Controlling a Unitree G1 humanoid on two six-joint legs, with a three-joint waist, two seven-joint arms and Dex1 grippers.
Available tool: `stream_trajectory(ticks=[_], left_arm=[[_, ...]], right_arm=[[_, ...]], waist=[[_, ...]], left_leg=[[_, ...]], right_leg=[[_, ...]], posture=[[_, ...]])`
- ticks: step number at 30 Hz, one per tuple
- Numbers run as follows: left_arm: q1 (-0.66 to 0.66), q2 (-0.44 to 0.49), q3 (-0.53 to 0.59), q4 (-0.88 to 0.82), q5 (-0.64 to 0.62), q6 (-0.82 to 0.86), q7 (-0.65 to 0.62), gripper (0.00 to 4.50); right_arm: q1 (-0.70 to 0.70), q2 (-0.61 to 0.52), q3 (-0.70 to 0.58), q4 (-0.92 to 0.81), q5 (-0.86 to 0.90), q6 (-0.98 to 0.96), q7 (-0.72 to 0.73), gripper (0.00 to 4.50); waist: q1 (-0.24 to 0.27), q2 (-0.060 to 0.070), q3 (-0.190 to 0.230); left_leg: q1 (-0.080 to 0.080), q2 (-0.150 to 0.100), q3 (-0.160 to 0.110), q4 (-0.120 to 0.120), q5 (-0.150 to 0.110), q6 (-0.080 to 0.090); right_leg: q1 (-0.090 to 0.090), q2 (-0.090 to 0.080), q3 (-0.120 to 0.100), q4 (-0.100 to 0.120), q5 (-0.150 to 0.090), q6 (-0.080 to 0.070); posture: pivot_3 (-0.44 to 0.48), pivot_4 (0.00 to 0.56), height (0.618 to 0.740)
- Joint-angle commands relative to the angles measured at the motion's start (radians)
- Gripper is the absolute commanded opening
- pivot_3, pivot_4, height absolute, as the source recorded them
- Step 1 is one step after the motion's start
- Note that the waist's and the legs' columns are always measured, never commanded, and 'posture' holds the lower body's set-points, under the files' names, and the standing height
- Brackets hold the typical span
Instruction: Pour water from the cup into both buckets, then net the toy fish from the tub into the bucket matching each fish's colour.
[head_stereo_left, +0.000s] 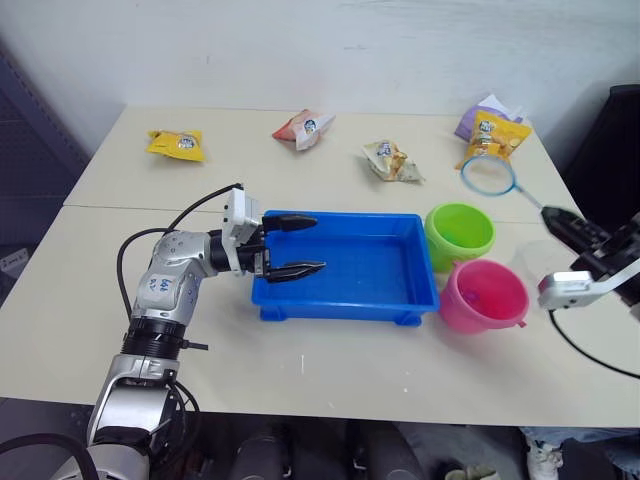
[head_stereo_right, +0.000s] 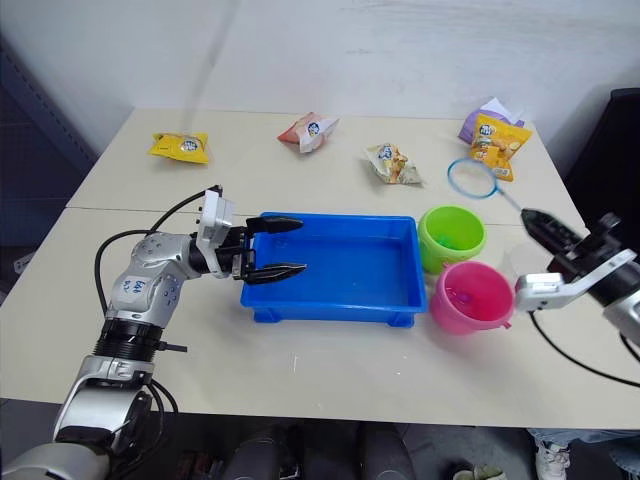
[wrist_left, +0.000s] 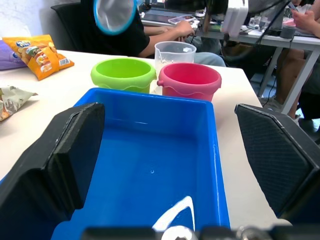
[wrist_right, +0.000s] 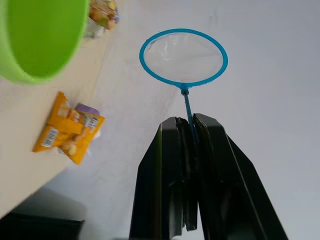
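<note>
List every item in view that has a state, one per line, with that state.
Left gripper: open, empty, at the tub's end.
Right gripper: shut on the net's handle.
Net: held up off the table, hoop empty.
Tub: upright, water inside, no fish to be seen.
Green bucket: upright.
Pink bucket: upright.
Cup: upright behind the buckets.
Snack packets: lying on the table.

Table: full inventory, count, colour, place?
Tub: 1, blue, table centre.
Buckets: 2, green and pink, right of tub.
Cup: 1, clear, behind the buckets in the left wrist view.
Net: 1, blue hoop, raised beyond the green bucket.
Snack packs: 5; yellow, red-white, pale, orange over purple; far side.
Table: 1, beige.
People: seated behind, left wrist view.
Left pincer: open, over tub's left end.
Right pincer: shut on net handle.
</note>
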Motion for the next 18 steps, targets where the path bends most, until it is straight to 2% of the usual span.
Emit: stream_trajectory(ticks=[1,9,11,15,18], left_arm=[[-0.001,-0.006,0.017,-0.021,-0.012,-0.008,0.004,4.48],[-0.002,-0.005,0.021,-0.018,-0.007,-0.018,0.006,4.48],[0.002,0.0,0.024,-0.027,-0.01,-0.012,0.005,4.48],[0.023,0.044,0.052,-0.073,-0.061,0.032,-0.041,4.48],[0.028,0.108,0.104,-0.163,-0.16,0.125,-0.09,4.48]], right_arm=[[0.002,0.054,0.069,0.048,-0.004,0.019,0.019,0.0],[0.024,0.062,-0.004,-0.011,0.138,-0.007,0.082,0.0],[0.032,0.075,-0.026,-0.021,0.248,-0.041,0.133,0.0],[0.073,0.125,0.062,-0.153,0.86,-0.03,0.515,0.0],[0.134,0.158,0.087,-0.364,1.284,0.16,0.759,0.0]], waist=[[0.0,-0.001,0.0],[-0.003,0.002,0.0],[-0.001,0.002,0.0],[-0.003,0.001,0.0],[-0.002,0.0,0.001]], left_leg=[[0.0,0.0,0.0,0.0,0.0,0.0],[0.0,0.0,0.0,0.0,0.0,0.0],[0.0,0.0,0.0,0.0,0.0,0.0],[0.0,0.001,0.0,0.0,0.0,0.0],[0.0,0.001,-0.002,0.0,0.0,0.0]], right_leg=[[0.0,0.0,0.0,0.0,0.0,0.0],[-0.001,0.0,0.0,0.001,0.0,0.0],[-0.001,0.0,0.0,0.001,0.0,0.0],[0.0,0.001,0.0,0.0,0.0,0.0],[0.001,0.001,-0.001,0.0,0.0,0.0]], posture=[[0.0,0.15,0.738],[0.0,0.15,0.738],[0.0,0.15,0.738],[0.0,0.15,0.738],[0.0,0.15,0.738]])
